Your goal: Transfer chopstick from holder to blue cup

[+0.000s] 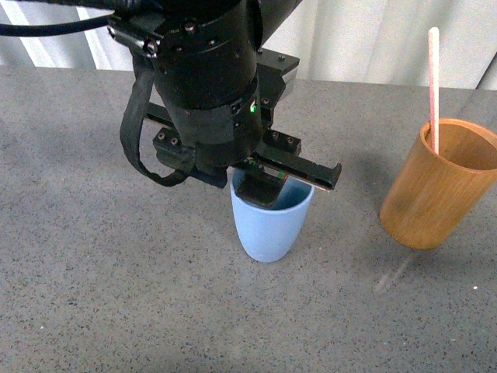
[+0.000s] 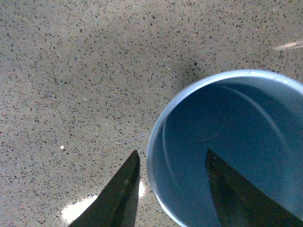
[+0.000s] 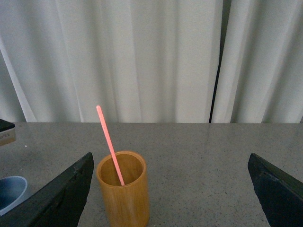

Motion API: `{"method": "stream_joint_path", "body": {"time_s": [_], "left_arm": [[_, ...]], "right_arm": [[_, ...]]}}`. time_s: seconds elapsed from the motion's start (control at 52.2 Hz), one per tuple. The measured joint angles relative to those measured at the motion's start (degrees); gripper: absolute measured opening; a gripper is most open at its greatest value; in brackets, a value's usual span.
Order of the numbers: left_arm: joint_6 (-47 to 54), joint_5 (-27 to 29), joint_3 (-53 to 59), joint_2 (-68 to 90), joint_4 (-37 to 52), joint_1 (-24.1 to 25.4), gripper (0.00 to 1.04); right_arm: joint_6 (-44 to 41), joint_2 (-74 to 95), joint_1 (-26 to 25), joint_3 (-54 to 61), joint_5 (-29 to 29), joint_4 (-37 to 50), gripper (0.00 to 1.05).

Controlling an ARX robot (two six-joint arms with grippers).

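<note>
The pink-red chopstick (image 1: 433, 85) stands upright in the orange-brown wooden holder (image 1: 435, 198) at the right. The light-blue cup (image 1: 268, 229) stands upright mid-table and looks empty. My left gripper (image 1: 255, 186) is open just above the cup's near-left rim. In the left wrist view the gripper (image 2: 171, 152) straddles the cup's rim (image 2: 152, 142), with one finger outside and one over the inside. My right gripper (image 3: 170, 158) is open and empty. It faces the holder (image 3: 125, 203) and chopstick (image 3: 109, 142) from a distance. The blue cup (image 3: 9, 191) shows at that view's edge.
The grey speckled tabletop (image 1: 93, 272) stretches around both cups. White curtains (image 3: 142, 56) hang behind the table's far edge. My left arm's black body (image 1: 206, 70) fills the upper middle of the front view.
</note>
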State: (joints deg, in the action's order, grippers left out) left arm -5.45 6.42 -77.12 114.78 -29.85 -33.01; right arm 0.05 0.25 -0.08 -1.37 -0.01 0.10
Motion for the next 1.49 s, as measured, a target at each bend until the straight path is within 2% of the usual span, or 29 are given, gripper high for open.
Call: {"method": "stream_joint_path", "body": {"time_s": [0.172, 0.268, 0.326, 0.402, 0.479, 0.574, 0.785, 0.938, 0.996, 1.187, 1.321, 1.494], "left_arm": [[0.0, -0.4, -1.2, -2.2, -1.0, 1.5, 0.69], [0.4, 0.2, -0.8, -6.9, -0.2, 3.5, 0.88], [1.9, 2.9, 2.0, -11.8, 4.1, 5.1, 1.00], [3.0, 5.9, 9.2, -20.3, 14.5, 7.6, 0.97], [4.6, 10.4, 20.9, -32.1, 29.4, 11.5, 0.98], [4.7, 12.6, 31.8, -43.4, 40.4, 15.4, 0.98], [4.7, 12.6, 34.8, -45.9, 41.5, 16.3, 0.98], [5.2, 7.1, 45.1, -47.8, 61.8, 18.1, 0.75], [5.2, 6.4, 48.5, -49.9, 65.4, 19.2, 0.66], [5.2, 3.8, 57.0, -56.2, 68.1, 23.0, 0.36], [5.1, 0.8, 63.2, -61.7, 68.4, 25.2, 0.04], [5.2, -1.2, 68.5, -68.6, 67.1, 27.8, 0.04]], "right_arm": [[0.0, 0.0, 0.0, 0.0, 0.0, 0.0, 0.95], [0.0, 0.0, 0.0, 0.0, 0.0, 0.0, 0.95], [0.0, 0.0, 0.0, 0.0, 0.0, 0.0, 0.95], [0.0, 0.0, 0.0, 0.0, 0.0, 0.0, 0.95], [0.0, 0.0, 0.0, 0.0, 0.0, 0.0, 0.95], [0.0, 0.0, 0.0, 0.0, 0.0, 0.0, 0.95], [0.0, 0.0, 0.0, 0.0, 0.0, 0.0, 0.95], [0.0, 0.0, 0.0, 0.0, 0.0, 0.0, 0.95], [0.0, 0.0, 0.0, 0.0, 0.0, 0.0, 0.95], [0.0, 0.0, 0.0, 0.0, 0.0, 0.0, 0.95], [0.0, 0.0, 0.0, 0.0, 0.0, 0.0, 0.95], [0.0, 0.0, 0.0, 0.0, 0.0, 0.0, 0.95]]}}
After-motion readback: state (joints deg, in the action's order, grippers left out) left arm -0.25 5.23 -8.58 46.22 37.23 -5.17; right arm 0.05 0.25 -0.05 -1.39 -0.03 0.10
